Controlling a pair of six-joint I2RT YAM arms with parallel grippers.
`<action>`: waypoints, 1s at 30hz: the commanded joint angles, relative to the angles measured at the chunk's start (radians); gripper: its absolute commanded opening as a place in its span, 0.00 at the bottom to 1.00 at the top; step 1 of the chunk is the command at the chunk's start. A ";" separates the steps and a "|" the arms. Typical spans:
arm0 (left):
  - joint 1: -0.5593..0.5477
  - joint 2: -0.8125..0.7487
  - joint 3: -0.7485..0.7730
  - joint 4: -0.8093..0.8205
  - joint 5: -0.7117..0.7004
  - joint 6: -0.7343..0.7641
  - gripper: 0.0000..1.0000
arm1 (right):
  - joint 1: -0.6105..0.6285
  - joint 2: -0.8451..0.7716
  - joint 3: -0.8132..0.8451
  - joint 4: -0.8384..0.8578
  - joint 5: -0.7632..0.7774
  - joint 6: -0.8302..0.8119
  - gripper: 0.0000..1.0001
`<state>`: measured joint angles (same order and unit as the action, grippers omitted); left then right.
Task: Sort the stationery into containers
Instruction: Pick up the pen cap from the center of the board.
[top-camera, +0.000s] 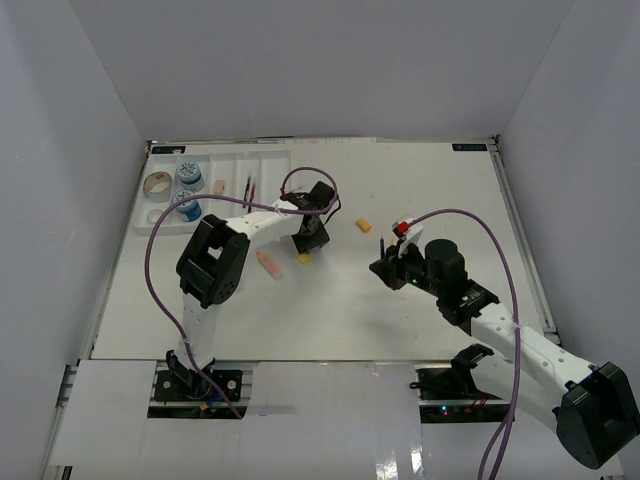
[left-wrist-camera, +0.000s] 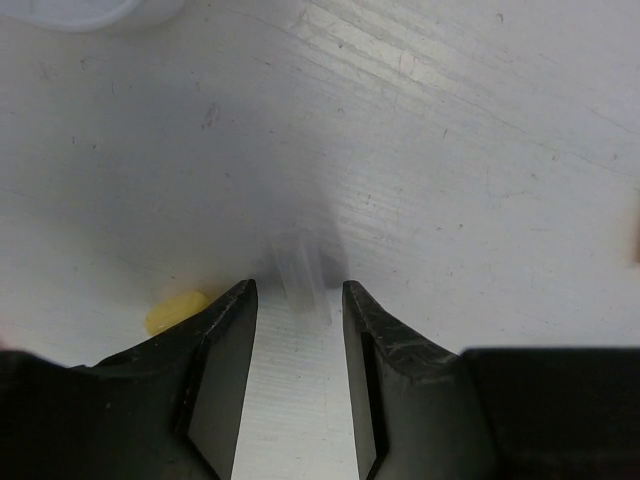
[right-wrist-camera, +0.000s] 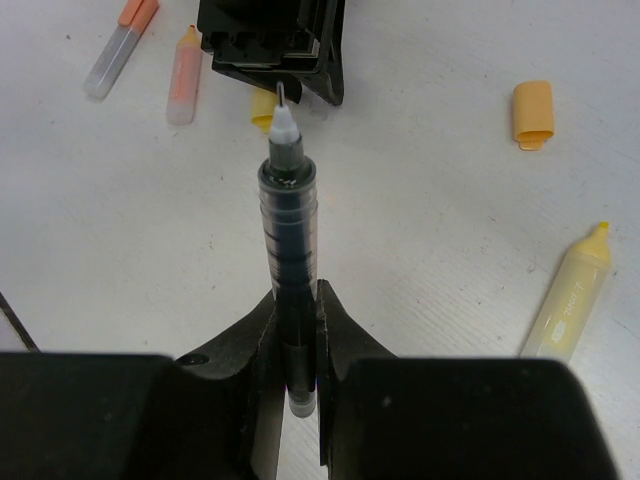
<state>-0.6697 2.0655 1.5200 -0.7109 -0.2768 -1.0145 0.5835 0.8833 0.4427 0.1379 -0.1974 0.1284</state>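
I am watching the left tool (left-wrist-camera: 297, 300), jaws apart, with a small clear piece (left-wrist-camera: 300, 270) lying lengthwise between their tips, pointing up the frame. The overhead view is hiding that piece but showing the tray (top-camera: 250, 160) at upper left, nearer this arm; the right tool (right-wrist-camera: 297, 293) is clamping a dark pen (right-wrist-camera: 290, 200), tip toward frame top.
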 joint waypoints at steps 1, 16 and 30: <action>0.004 0.022 0.009 -0.018 -0.015 -0.006 0.49 | -0.004 -0.001 -0.002 0.054 -0.013 0.004 0.08; 0.024 0.054 0.031 -0.021 -0.012 0.016 0.40 | -0.002 0.020 0.001 0.052 -0.010 -0.001 0.08; 0.024 -0.022 0.058 0.005 0.025 0.088 0.17 | -0.004 0.036 0.050 0.017 -0.095 -0.038 0.08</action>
<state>-0.6498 2.0907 1.5585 -0.7193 -0.2710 -0.9592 0.5835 0.9157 0.4435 0.1341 -0.2413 0.1108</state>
